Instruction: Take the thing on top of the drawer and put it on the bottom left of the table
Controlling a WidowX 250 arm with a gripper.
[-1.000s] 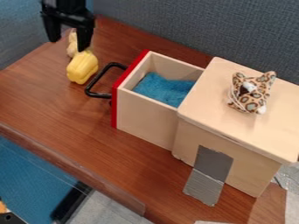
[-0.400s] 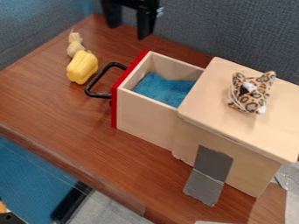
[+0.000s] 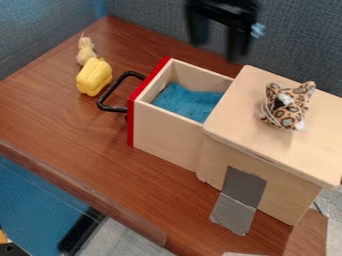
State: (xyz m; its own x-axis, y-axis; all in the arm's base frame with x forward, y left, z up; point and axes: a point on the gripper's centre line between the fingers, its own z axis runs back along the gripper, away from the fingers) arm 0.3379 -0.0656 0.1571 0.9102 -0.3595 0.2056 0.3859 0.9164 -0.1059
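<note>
The black gripper (image 3: 217, 50) hangs near the top edge, above and behind the drawer box, its two fingers apart with nothing between them. To its lower right, a leopard-spotted plush toy (image 3: 288, 106) sits on the light wooden top (image 3: 240, 120) of the drawer unit, with a gap between it and the gripper. The drawer (image 3: 167, 135), with a red front and black handle, is pulled out to the left and holds a blue cloth (image 3: 188, 102). The brown table (image 3: 87, 150) spreads out left and below.
A yellow pepper-like toy (image 3: 94, 77) lies left of the black handle (image 3: 112, 95), with a small pale yellow toy (image 3: 85, 51) just behind it. Grey tape (image 3: 238, 200) runs from the unit's side onto the table. Grey-blue partitions (image 3: 287, 40) stand behind.
From the upper left, above the yellow toys, the gripper has moved right along the back to behind the drawer box. The plush toy, drawer and yellow toys have stayed in place.
</note>
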